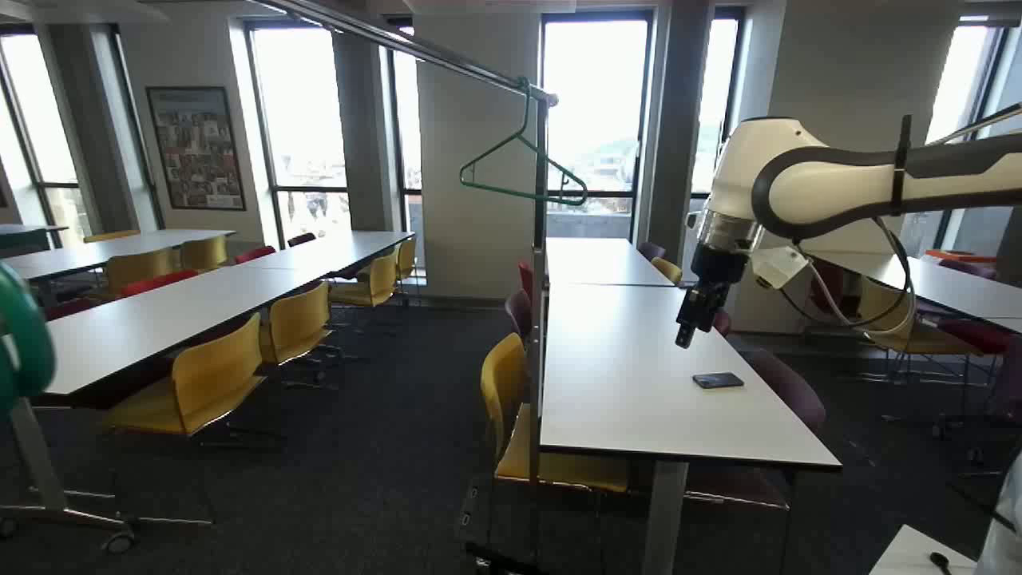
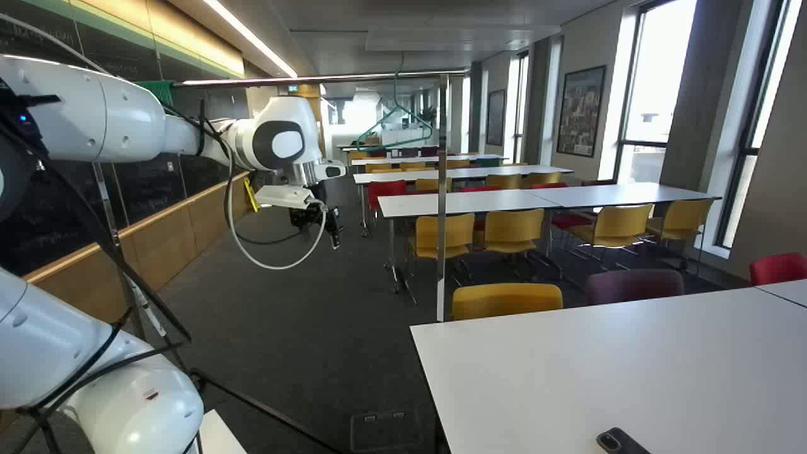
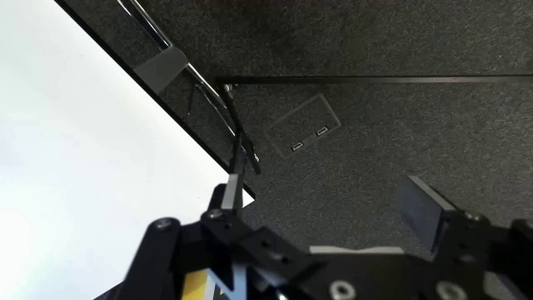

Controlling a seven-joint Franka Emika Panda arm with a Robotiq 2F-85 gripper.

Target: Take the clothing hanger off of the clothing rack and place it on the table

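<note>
Green shape (image 1: pixel 24 343): left edge of the frame in an exterior view, cut off; what it is cannot be told.
Framed poster (image 1: pixel 198 148): upper left, on the wall.
Long tables (image 1: pixel 160 319): left side, white-topped, with yellow chairs (image 1: pixel 215 371) along them.
Clothing rack (image 1: pixel 447 60): a grey bar slanting from the top edge, left of centre, down to the upper centre, where it meets a slim upright pole (image 1: pixel 538 319).
Clothing hanger (image 1: pixel 503 190): upper centre, green, hung by its hook close to the bar's end; in both exterior views it is on the rack.
Table (image 1: pixel 623 407): centre to lower right, long white top with a dark edge.
Gripper (image 1: pixel 684 339): right of centre, pointing down, tips slanted toward the lower left, well apart from the hanger. In the wrist view its jaws stand wide apart, the pads (image 3: pixel 420 216) at lower centre and lower right, dark carpet (image 3: pixel 354 146) showing between them.
Phone (image 1: pixel 718 380): right of centre, dark, flat on the table, below the gripper in the picture.
Robot arm (image 1: pixel 846 192): upper right, white and dark grey, cut by the right edge, cables looping beneath.
Small white surface (image 1: pixel 910 551): lower right corner, partly out of frame.
</note>
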